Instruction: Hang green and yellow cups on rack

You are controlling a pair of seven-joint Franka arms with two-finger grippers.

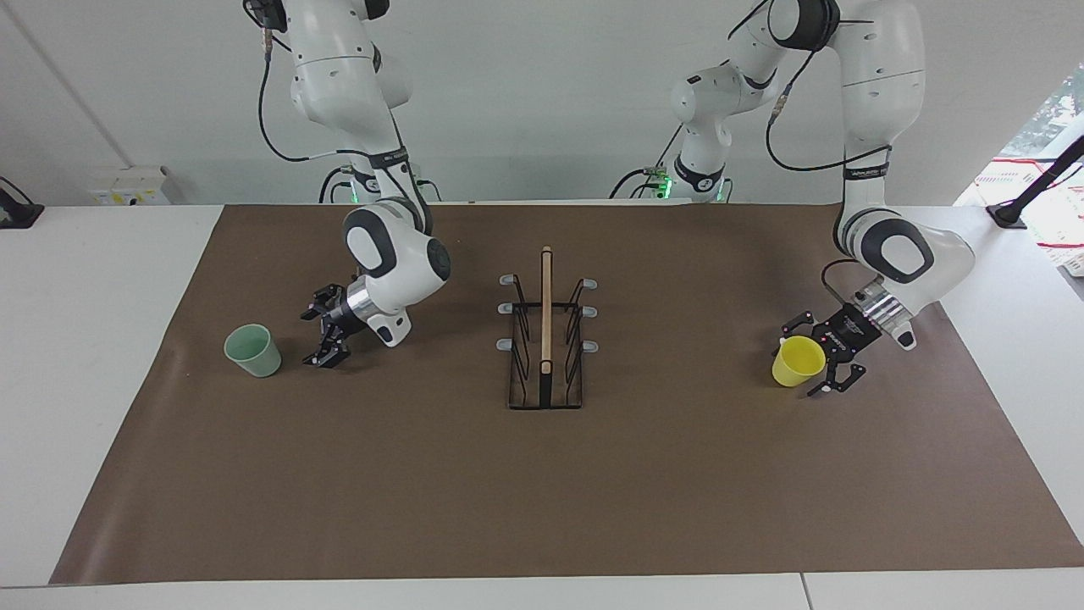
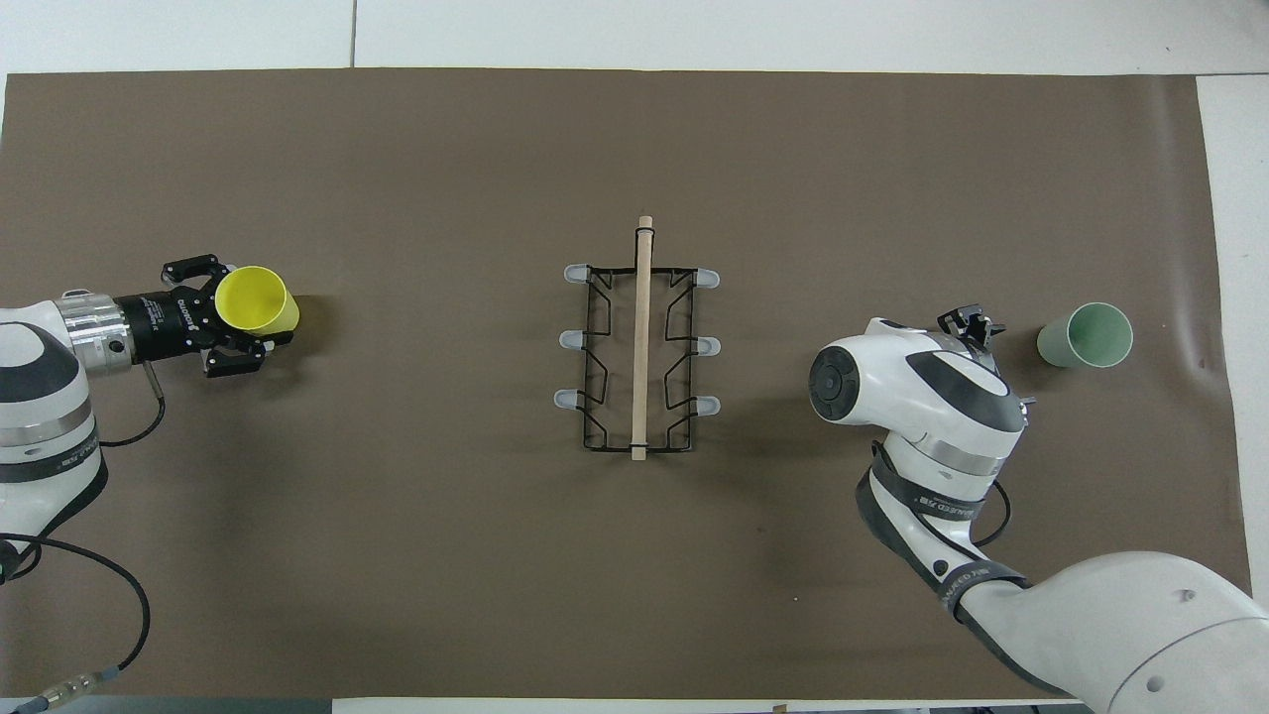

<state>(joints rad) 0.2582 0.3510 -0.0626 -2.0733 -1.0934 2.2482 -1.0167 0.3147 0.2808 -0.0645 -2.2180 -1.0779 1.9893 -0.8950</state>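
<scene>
White rounded arms with dark grey joint caps, black cables, silver wrists.

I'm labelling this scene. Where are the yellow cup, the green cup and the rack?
yellow cup (image 1: 797,362): facing view, on its side wall.
green cup (image 1: 254,352): facing view, on its side wall.
rack (image 2: 640,337): overhead view, on its wooden central bar.
</scene>
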